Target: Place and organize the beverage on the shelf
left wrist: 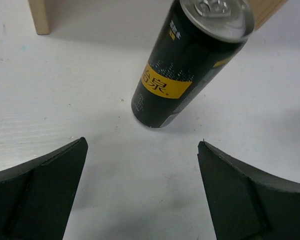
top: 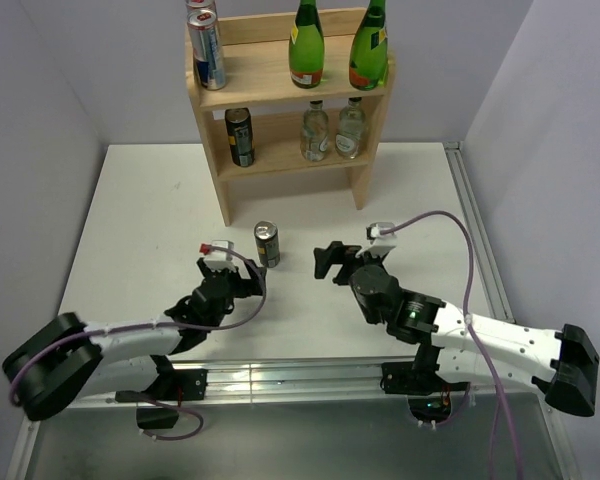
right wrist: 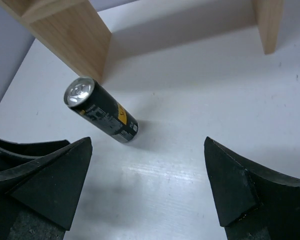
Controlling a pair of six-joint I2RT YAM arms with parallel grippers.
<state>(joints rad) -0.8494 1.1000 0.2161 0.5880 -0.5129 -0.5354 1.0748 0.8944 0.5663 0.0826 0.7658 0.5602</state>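
Reaching for the one drink not on the shelf (top: 276, 158) looks like the step in hand: a black can (top: 267, 244) with a yellow label stands upright on the white bench (top: 150, 215), in front of the shelf's left side panel and apart from it. The left gripper (top: 227, 270) sits low just beside the can on its near-left side, its jaws spread wide and holding nothing; the left wrist view shows the can's base centred ahead of the two pads, not yet between them. The right gripper (top: 330, 262) is likewise fully open and empty, a little way off on the can's right. To do this well, the left arm should probably ease straight forward until the can's body, not its rim, sits between the pads, then close around the middle of the label so the tall, narrow can does not tip. A nudge from one pad before the other arrives could knock it over, so the approach wants to be square and slow. On the lower tier a matching dark can (top: 240, 136) stands at the left with a gap between it and two clear bottles (top: 316, 130); that gap seems the natural place. Lifting only enough to clear the tier's edge, and keeping below the upper tier with its green bottles (top: 306, 45) and silver-and-blue cans (top: 208, 48), should avoid disturbing them.
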